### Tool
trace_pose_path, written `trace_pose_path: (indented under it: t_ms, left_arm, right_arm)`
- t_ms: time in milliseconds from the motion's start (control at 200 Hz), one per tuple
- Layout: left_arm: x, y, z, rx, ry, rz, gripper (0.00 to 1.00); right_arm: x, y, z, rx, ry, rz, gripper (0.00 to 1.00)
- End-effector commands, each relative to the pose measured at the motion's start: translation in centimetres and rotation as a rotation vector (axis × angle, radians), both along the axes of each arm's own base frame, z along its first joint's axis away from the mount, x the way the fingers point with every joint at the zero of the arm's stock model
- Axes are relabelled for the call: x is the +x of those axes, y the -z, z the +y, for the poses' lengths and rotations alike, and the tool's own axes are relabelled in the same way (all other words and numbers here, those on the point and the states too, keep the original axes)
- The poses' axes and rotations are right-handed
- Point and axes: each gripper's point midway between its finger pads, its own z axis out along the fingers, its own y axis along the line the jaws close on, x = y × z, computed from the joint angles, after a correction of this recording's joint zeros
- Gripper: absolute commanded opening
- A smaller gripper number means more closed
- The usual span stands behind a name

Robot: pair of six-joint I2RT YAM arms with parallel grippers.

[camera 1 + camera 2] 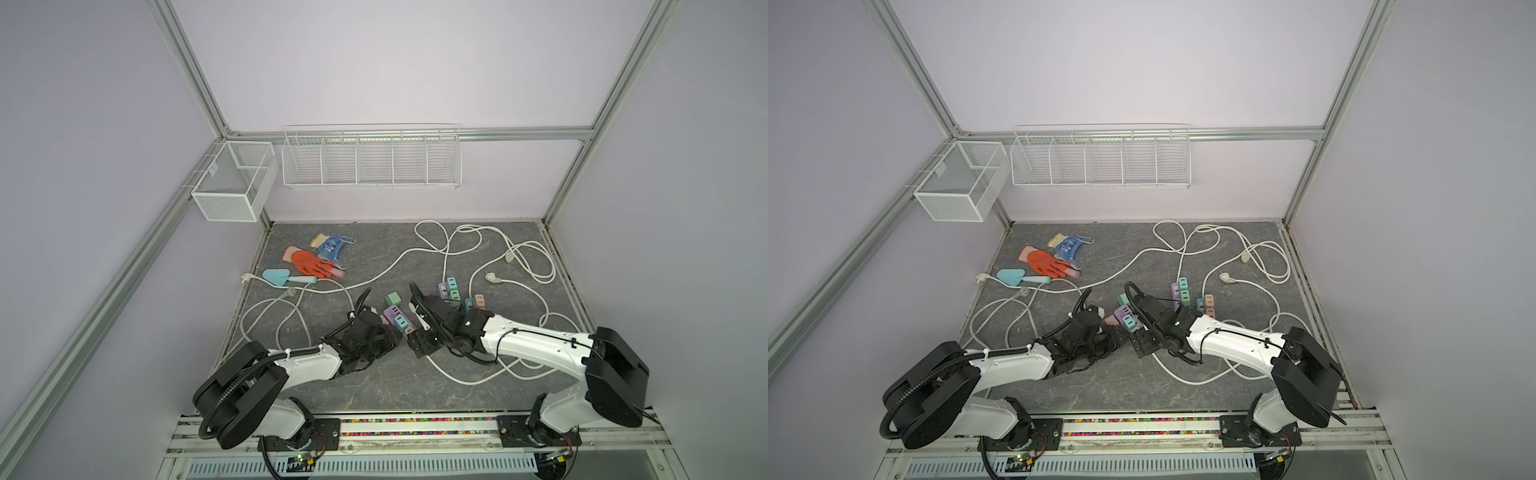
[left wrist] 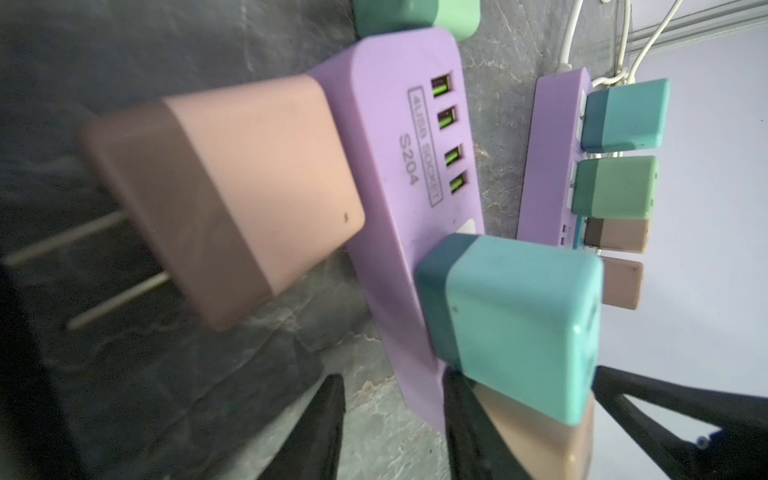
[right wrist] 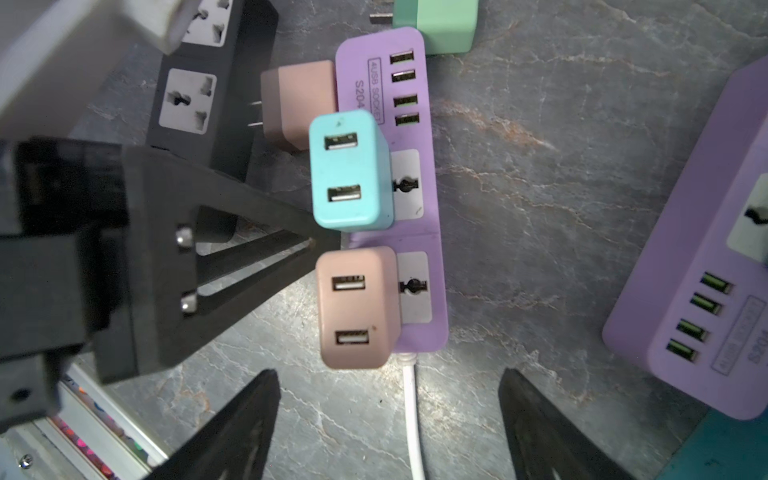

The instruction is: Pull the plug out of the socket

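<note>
We find the power strip point(image 3: 432, 237) lying flat near the middle of the bench point(image 3: 561, 174). In both top views its length runs from 11 to 5 o'clock. Two plugs stand in it: a teal plug point(image 3: 349, 170) and, nearer the white cable point(image 3: 410, 415) at the 5 o'clock end, the seated pink plug point(image 3: 355, 307). A loose pink plug point(image 3: 299, 104) lies at about 8 o'clock of the strip with its prongs bare. A green plug point(image 3: 440, 25) lies loose off the 11 o'clock end. We judge those two finished.

The right gripper point(image 3: 386, 374) hangs above the cable end, released and spread wide, holding nothing. We read that spread as room to straddle the seated pink plug.

The left gripper point(image 2: 392, 380) reaches in from 7 o'clock, its fingers partly apart with only bench and the strip's side between them, grasping nothing. One tip sits at the strip's edge between the two seated plugs, probably to pin the strip down, though we cannot tell whether it touches.
</note>
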Motion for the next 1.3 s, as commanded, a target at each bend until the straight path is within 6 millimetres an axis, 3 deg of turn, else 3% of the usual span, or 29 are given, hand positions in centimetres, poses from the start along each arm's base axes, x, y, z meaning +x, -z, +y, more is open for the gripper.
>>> trace_pose_path:
  t_ms: [0, 245, 345, 505, 810, 1015, 1295]
  left_arm:
    - [1.1, -1.9, 0.6, 0.0, -0.053, -0.048, 0.4]
    - [3.0, -5.0, 3.8, 0.049, -0.166, -0.134, 0.33]
    - [4.5, -6.7, 4.2, 0.074, -0.162, -0.187, 0.32]
    - [7.0, -7.8, 4.2, 0.12, -0.126, -0.204, 0.31]
    - [8.7, -5.9, 3.5, 0.217, 0.056, -0.143, 0.3]
    - [9.5, -4.1, 1.6, 0.237, 0.173, -0.124, 0.3]
    - [10.0, -1.3, 1.7, 0.319, 0.222, -0.09, 0.35]
  right_arm:
    - [0.7, -0.3, 0.5, -0.002, -0.017, -0.025, 0.83]
    - [0.6, -0.3, 1.1, 0.009, -0.041, -0.024, 0.8]
    - [0.7, -0.3, 1.3, 0.016, -0.04, -0.022, 0.79]
    - [0.8, -0.5, 1.5, 0.025, -0.038, -0.021, 0.79]
    - [1.1, -0.4, 1.8, 0.028, -0.031, -0.032, 0.79]
    - [1.5, 0.0, 2.2, 0.026, -0.032, -0.032, 0.77]
    - [1.9, 0.5, 2.5, 0.025, -0.024, -0.032, 0.74]
